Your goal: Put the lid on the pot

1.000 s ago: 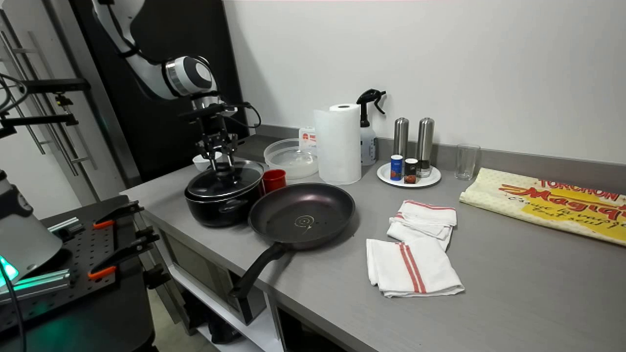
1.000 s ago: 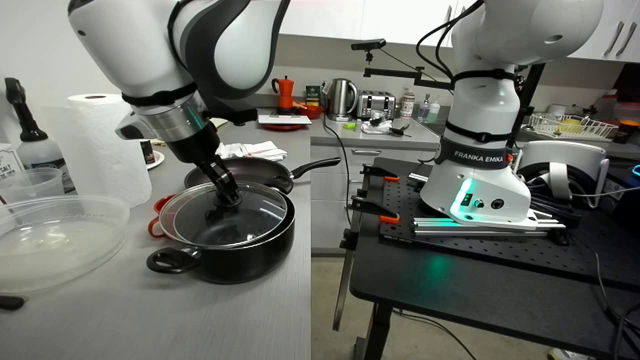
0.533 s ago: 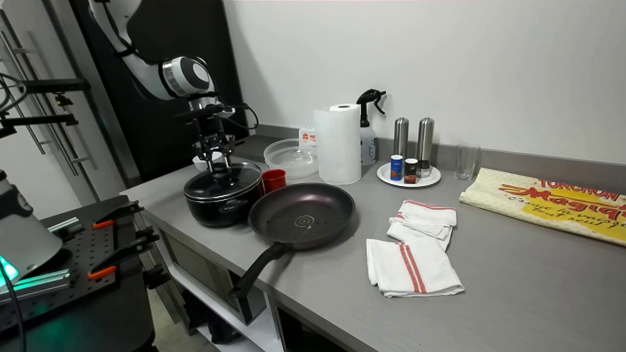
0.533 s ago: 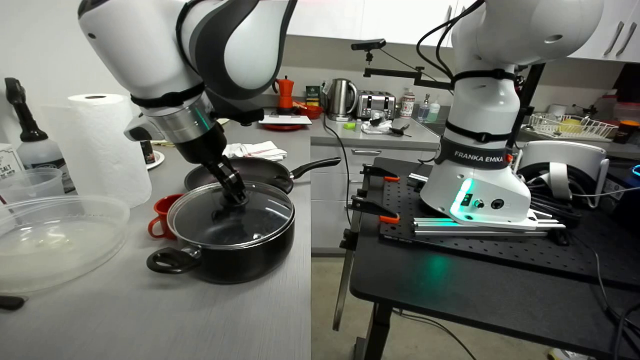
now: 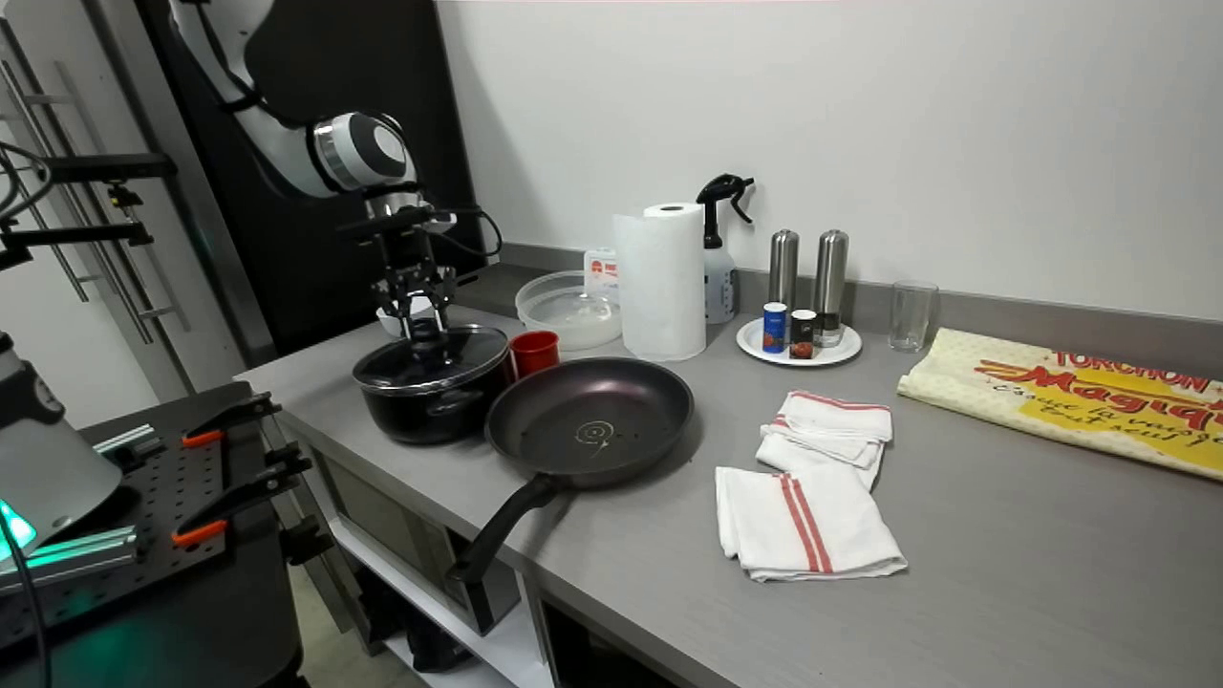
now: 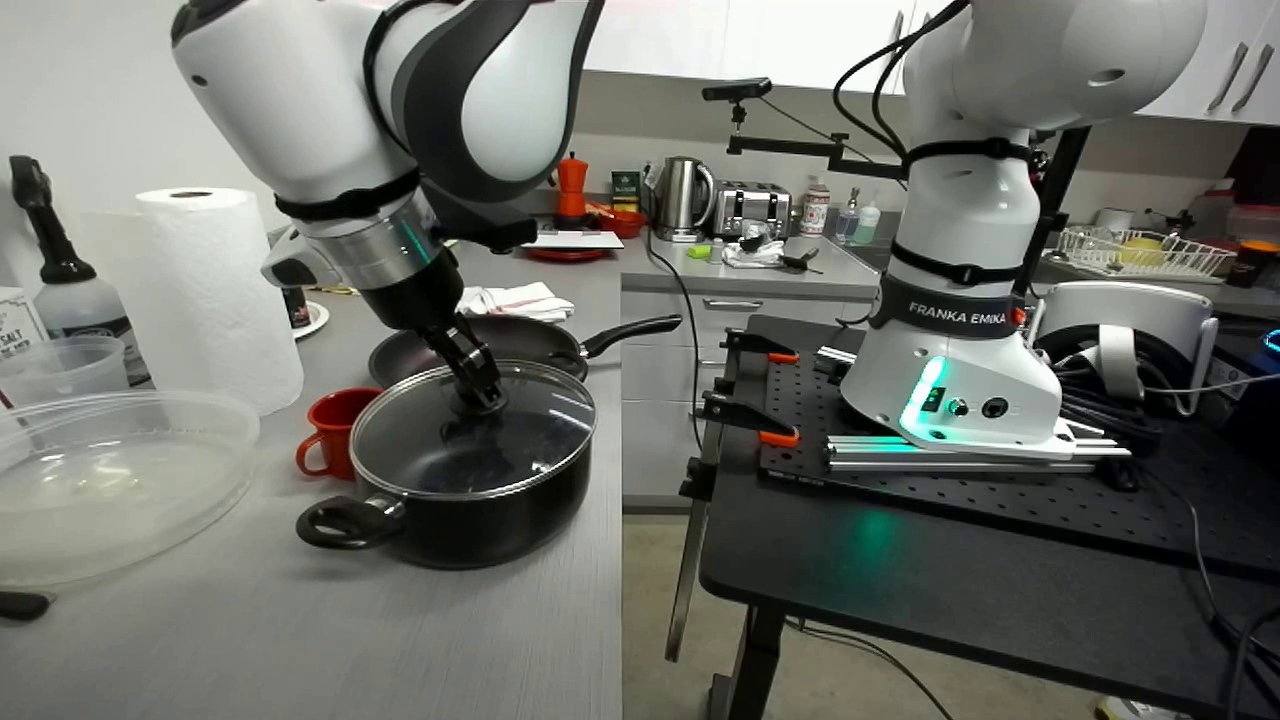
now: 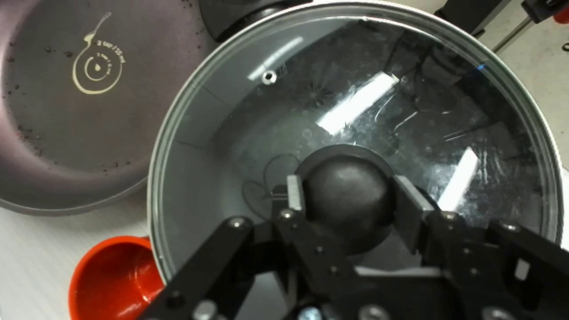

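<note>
Arm (image 5: 358,155): slants down;
Claw (image 7: 353,195): points downward, pinching the knob (image 7: 349,189) of the lid (image 6: 530,440);
Lid: over the pot (image 6: 490,528)

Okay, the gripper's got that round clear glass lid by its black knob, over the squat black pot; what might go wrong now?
The round clear glass lid seems to jut past the squat black pot toward the edge of the grey counter; released now, it may settle crooked. The rounded black knob could slip from the gripper. The red handled mug close by might get bumped.
</note>
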Controlling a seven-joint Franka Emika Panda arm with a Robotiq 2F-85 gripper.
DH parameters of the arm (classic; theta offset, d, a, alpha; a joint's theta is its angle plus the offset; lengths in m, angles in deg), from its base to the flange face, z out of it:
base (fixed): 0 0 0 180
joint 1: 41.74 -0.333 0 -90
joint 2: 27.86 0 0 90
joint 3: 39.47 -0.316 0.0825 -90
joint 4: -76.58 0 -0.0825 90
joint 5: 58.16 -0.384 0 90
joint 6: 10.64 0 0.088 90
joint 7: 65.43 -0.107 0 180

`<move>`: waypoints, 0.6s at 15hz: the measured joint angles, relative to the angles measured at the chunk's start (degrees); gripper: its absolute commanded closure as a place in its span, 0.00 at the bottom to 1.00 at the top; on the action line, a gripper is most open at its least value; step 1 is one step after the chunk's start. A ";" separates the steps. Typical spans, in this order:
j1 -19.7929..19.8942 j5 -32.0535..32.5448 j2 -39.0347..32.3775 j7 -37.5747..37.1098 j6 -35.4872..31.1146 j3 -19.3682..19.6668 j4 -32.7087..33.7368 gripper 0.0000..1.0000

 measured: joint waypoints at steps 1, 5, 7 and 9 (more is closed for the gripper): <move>0.01 -0.02 0.00 -0.03 0.02 0.00 0.00 0.17; 0.02 -0.05 0.34 -0.13 0.09 0.00 0.00 0.00; 0.02 -0.05 0.54 -0.15 0.09 0.00 0.00 0.00; 0.02 -0.05 0.60 -0.15 0.09 0.00 0.00 0.00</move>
